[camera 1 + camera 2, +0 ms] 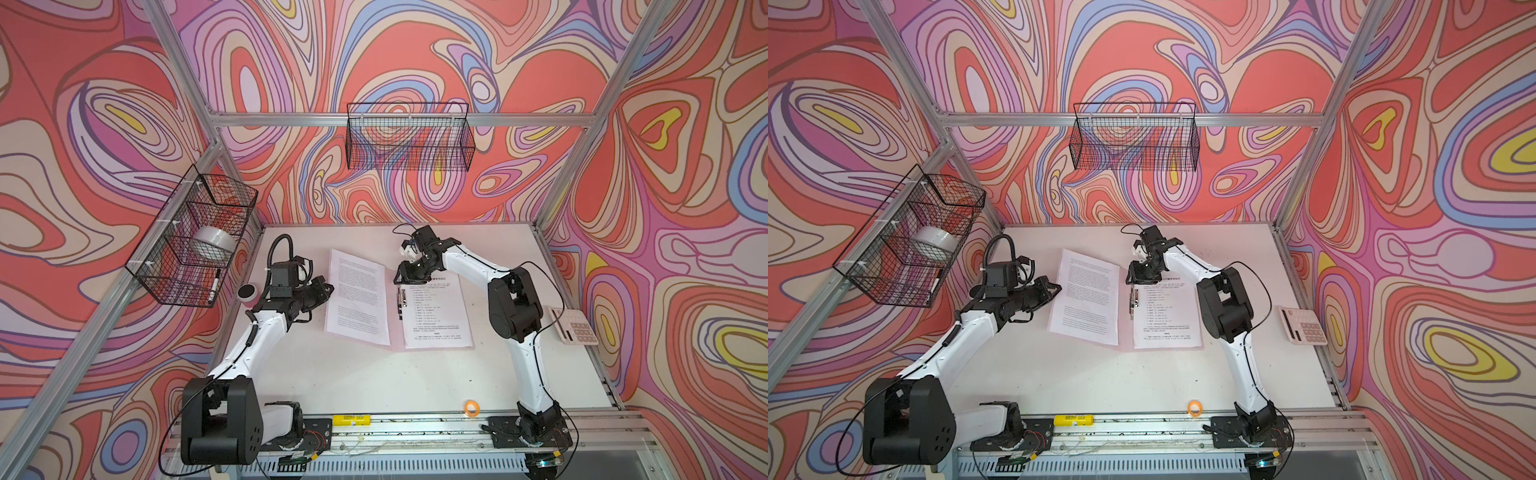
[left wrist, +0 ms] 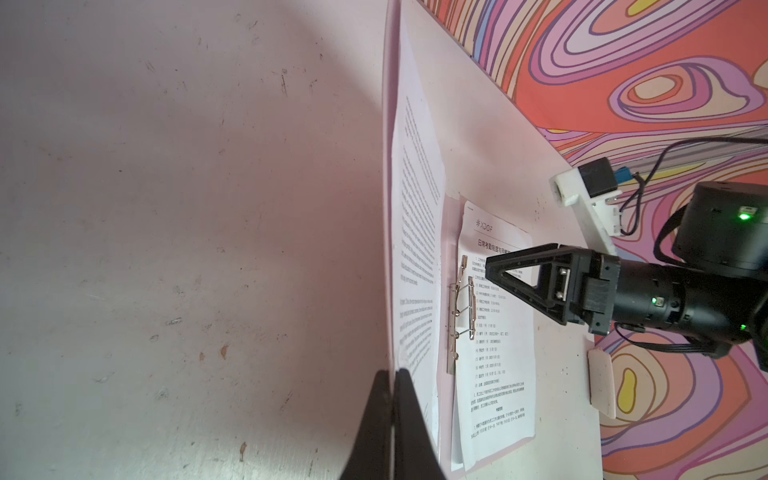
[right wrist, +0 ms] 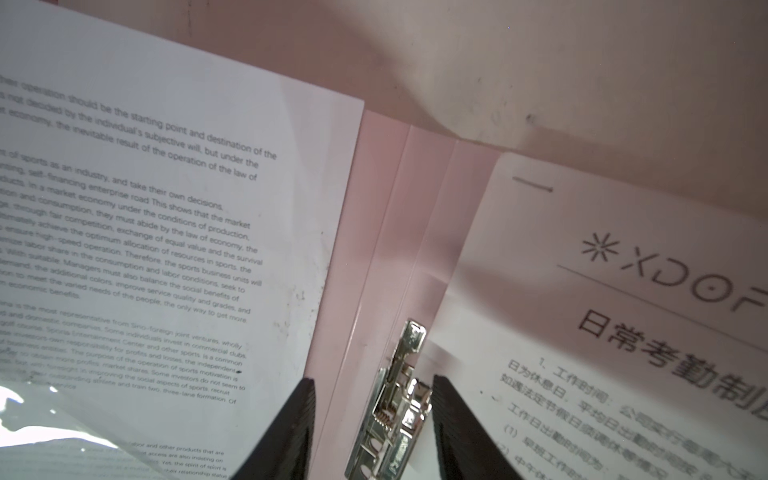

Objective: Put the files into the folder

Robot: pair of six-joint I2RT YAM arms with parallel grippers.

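Read the table (image 1: 353, 382) in both top views as a clock face, with the back wall at 12. The folder (image 1: 395, 332) (image 1: 1125, 334) lies open at the centre, pale pink, with its spine running from 12 to 6. The files (image 1: 357, 297) show as 2 white printed sheets, both lying on the folder. An English sheet (image 1: 1084, 297) of dense text covers the 9 o'clock cover. A headed sheet (image 1: 438, 316) with shorter list lines lies flat on the 3 o'clock cover. The metal clip (image 1: 402, 301) (image 3: 395, 407) sits just to the 3 o'clock side of the spine, at the headed sheet's edge. I cannot tell whether it presses on the paper.

The left gripper (image 1: 330, 287) (image 2: 392, 374) reaches in from 9 o'clock to the outer edge of the 9 o'clock cover. In the left wrist view its jaws are pressed together with no gap. The cover's edge, with the English sheet on it, runs straight into the seam between them.

The right gripper (image 1: 399, 284) (image 3: 372, 382) comes over from 3 o'clock and points down at the 12 o'clock end of the clip. In the right wrist view its jaws stand partly apart, with 1 finger on each side of the clip. The finger over the headed sheet is right beside the clip and the other is clear of it. The jaws hold nothing.

A calculator (image 1: 571, 326) lies at the table's 3 o'clock edge, and an orange tape ring (image 1: 471, 408) lies near 5 o'clock by the front rail.
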